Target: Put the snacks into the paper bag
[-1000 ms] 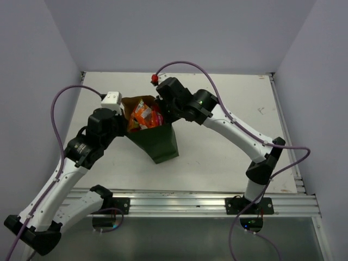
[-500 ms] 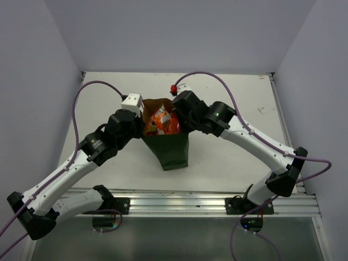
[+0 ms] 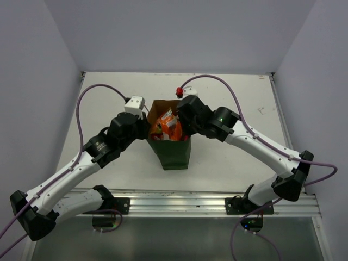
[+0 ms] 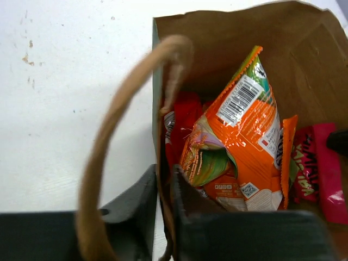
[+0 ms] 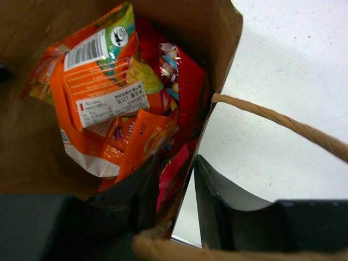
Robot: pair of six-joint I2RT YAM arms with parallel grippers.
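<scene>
The paper bag [image 3: 173, 153], dark green outside and brown inside, stands upright mid-table. Inside it lie the snacks: an orange-white packet [image 4: 247, 136], a red packet [image 4: 184, 115] and a pink packet [image 4: 328, 176]. They also show in the right wrist view as orange-white [image 5: 95, 98], red [image 5: 187, 89] and pink [image 5: 173, 169]. The pale green packet is hidden. My left gripper [image 4: 165, 209] is opening on the bag's left wall, below the loop handle [image 4: 111, 136]. My right gripper [image 5: 179, 204] straddles the bag's right wall and is opening beside the other handle [image 5: 283, 125].
The white table [image 3: 234, 103] lies all round the bag, with grey walls on three sides. A metal rail [image 3: 179, 202] runs along the near edge. Purple cables loop above both arms.
Both arms have moved to the right with the bag held between them. The bag has shifted right and slightly nearer, and now stands more upright.
</scene>
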